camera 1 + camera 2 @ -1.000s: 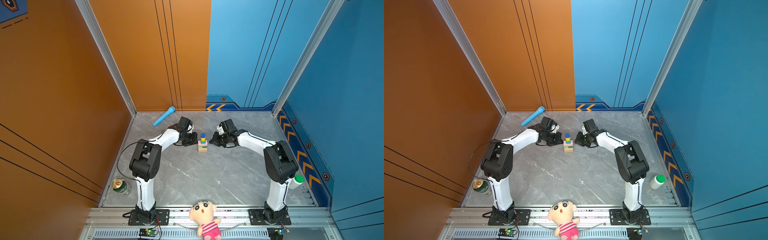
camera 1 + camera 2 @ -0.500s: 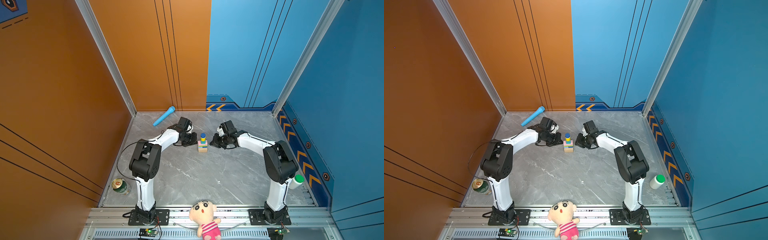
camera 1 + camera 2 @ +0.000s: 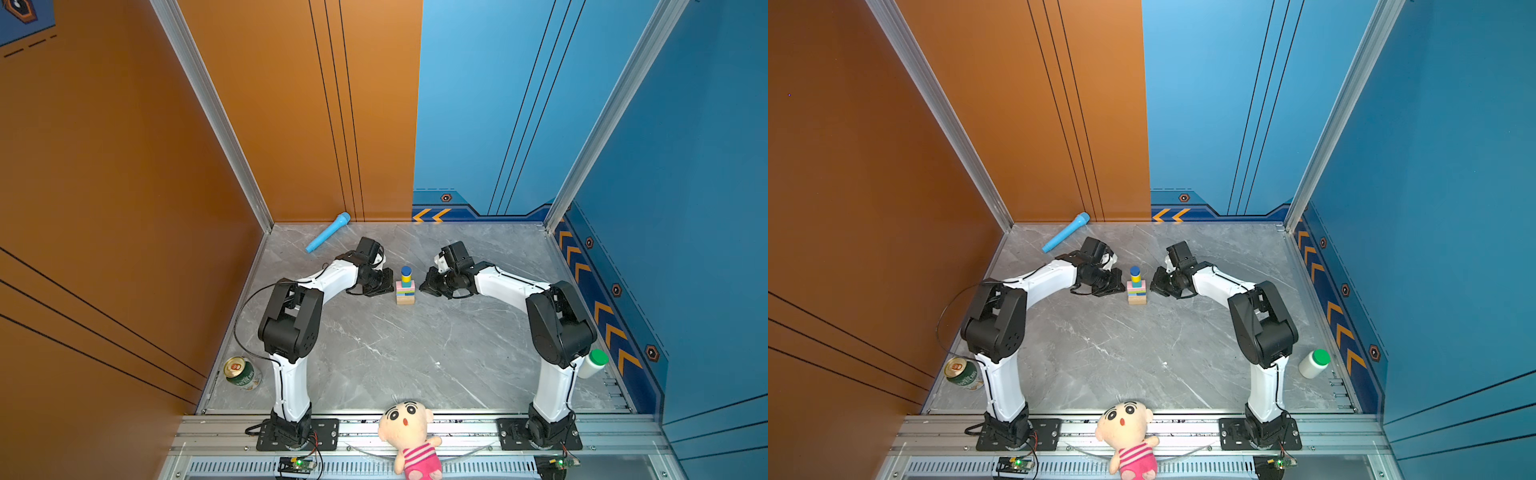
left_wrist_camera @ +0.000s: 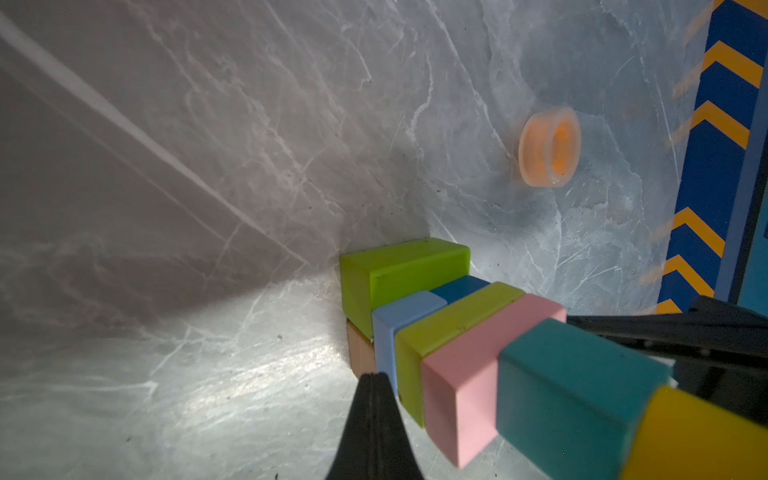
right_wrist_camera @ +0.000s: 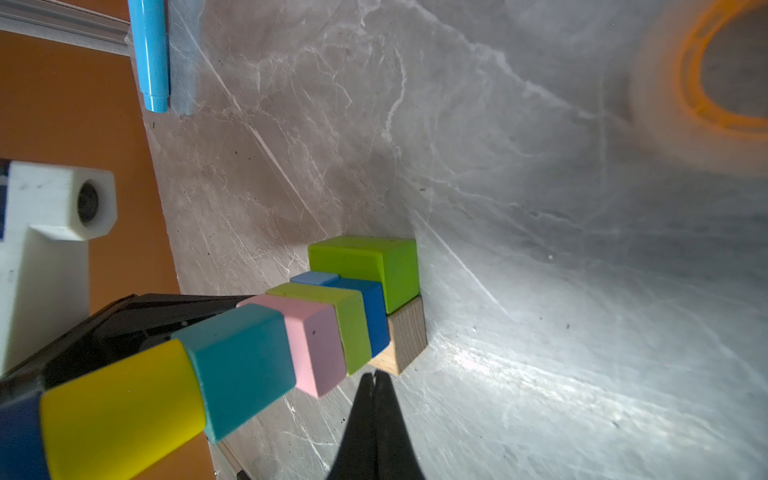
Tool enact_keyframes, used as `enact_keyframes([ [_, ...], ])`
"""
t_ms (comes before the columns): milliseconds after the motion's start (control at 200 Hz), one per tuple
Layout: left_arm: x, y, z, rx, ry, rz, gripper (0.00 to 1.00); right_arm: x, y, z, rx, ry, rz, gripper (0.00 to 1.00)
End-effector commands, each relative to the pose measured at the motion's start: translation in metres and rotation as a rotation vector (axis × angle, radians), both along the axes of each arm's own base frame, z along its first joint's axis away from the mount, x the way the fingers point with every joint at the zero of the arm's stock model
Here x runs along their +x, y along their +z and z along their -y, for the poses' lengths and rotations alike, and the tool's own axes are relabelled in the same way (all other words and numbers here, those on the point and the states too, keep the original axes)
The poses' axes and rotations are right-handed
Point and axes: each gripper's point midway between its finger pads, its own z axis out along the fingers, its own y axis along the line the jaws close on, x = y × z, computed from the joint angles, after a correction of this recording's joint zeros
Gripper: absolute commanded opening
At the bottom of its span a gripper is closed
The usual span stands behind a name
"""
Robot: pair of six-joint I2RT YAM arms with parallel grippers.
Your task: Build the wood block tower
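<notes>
The wood block tower (image 3: 405, 287) (image 3: 1136, 287) stands mid-table in both top views. From the base up it has a tan brick (image 5: 409, 328) beside a lime green brick (image 4: 403, 270), light blue (image 4: 399, 316) and dark blue (image 5: 365, 307) cubes, a lime brick, a pink brick (image 4: 478, 361), a teal cube (image 5: 241, 365), a yellow cylinder (image 5: 120, 407) and a dark blue cylinder on top. My left gripper (image 3: 385, 286) (image 4: 375, 376) is shut and empty, low by the tower's left side. My right gripper (image 3: 424, 285) (image 5: 374, 374) is shut and empty at its right side.
A light-blue toy microphone (image 3: 328, 232) lies by the back wall. An orange tape ring (image 4: 548, 145) lies on the marble beyond the tower. A can (image 3: 242, 372) sits front left, a white green-capped bottle (image 3: 1314, 363) front right, and a doll (image 3: 409, 432) on the front rail.
</notes>
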Motion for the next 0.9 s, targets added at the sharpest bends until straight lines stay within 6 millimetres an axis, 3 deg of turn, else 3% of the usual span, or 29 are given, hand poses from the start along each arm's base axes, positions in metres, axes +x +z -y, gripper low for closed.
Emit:
enact_keyframes([
  [0, -0.007, 0.004, 0.004, -0.009, -0.016, -0.012, 0.0, 0.002, 0.013, -0.002, 0.015, -0.007, 0.03, 0.0],
  [240, -0.009, 0.001, 0.013, -0.017, -0.037, -0.021, 0.0, 0.002, 0.012, -0.002, 0.015, -0.008, 0.029, 0.0],
  [896, -0.009, -0.009, 0.011, -0.007, -0.027, -0.043, 0.0, 0.002, 0.009, -0.002, 0.017, -0.008, 0.024, 0.0],
])
